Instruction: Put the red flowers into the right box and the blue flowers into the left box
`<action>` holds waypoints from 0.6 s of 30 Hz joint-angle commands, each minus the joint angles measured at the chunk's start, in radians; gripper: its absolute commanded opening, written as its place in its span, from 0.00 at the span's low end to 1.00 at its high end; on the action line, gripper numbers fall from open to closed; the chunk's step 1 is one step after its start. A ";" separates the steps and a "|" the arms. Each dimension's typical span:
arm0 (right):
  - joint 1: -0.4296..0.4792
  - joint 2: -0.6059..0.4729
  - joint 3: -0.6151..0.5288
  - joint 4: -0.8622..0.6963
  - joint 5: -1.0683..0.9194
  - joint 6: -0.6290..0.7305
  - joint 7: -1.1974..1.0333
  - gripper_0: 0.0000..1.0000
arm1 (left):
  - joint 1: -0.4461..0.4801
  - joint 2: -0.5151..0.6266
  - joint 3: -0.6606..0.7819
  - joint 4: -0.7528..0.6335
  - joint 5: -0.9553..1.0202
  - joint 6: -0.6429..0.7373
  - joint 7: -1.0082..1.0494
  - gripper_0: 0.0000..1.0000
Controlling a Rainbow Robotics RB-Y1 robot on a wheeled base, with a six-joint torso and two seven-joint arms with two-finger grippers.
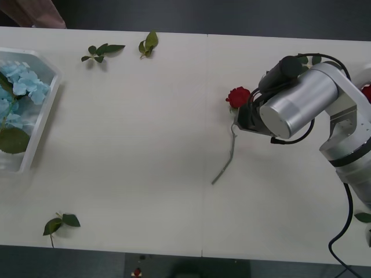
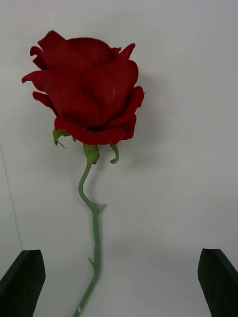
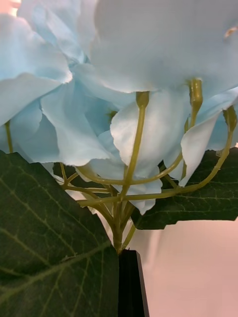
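We see the right gripper over the table's right half, jaws spread wide, a red rose lying between them, untouched. From the front the arm covers the gripper itself; the rose's stem runs toward the table's near edge. A second red bloom sits at the right edge, mostly cut off behind the arm. The left box at the table's left edge is cropped, with blue flowers inside. On the left wrist view, the left gripper is shut on a blue flower's stem and holds it well above the table. Loose leaf sprigs lie near the far edge.
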 commanded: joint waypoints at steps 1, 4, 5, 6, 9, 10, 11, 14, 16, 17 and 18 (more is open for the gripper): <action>-0.043 0.046 0.015 0.070 0.036 -0.041 -0.041 0.90 | 0.000 0.078 0.000 0.091 -0.037 -0.095 -0.057 0.00; -0.059 0.072 0.030 0.120 0.062 -0.059 -0.040 0.90 | 0.000 0.084 0.000 0.163 -0.035 -0.149 -0.066 0.00; -0.063 0.080 0.036 0.134 0.070 -0.064 -0.041 0.90 | 0.000 0.086 0.000 0.181 -0.033 -0.164 -0.068 0.00; -0.069 0.087 0.046 0.151 0.078 -0.073 -0.041 0.90 | 0.000 0.089 0.000 0.202 -0.032 -0.178 -0.071 0.00; -0.074 0.103 0.058 0.183 0.095 -0.096 -0.041 0.90 | 0.000 0.090 -0.011 0.247 -0.029 -0.216 -0.077 0.00; -0.072 0.106 0.058 0.195 0.099 -0.110 -0.041 0.90 | 0.000 0.090 -0.021 0.267 -0.026 -0.234 -0.079 0.00; -0.074 0.110 0.059 0.205 0.099 -0.117 -0.041 0.89 | 0.000 0.090 -0.034 0.282 -0.024 -0.245 -0.079 0.00; -0.074 0.116 0.067 0.229 0.108 -0.145 -0.040 0.89 | 0.000 0.090 -0.084 0.325 -0.018 -0.299 -0.080 0.00; -0.074 0.118 0.076 0.246 0.116 -0.162 -0.041 0.90 | 0.000 0.089 -0.115 0.350 -0.012 -0.328 -0.080 0.00; -0.074 0.119 0.081 0.254 0.118 -0.171 -0.040 0.90 | 0.000 0.089 -0.126 0.359 -0.010 -0.343 -0.080 0.00; -0.074 0.121 0.082 0.260 0.121 -0.177 -0.038 0.90 | 0.000 0.089 -0.135 0.367 -0.007 -0.354 -0.080 0.00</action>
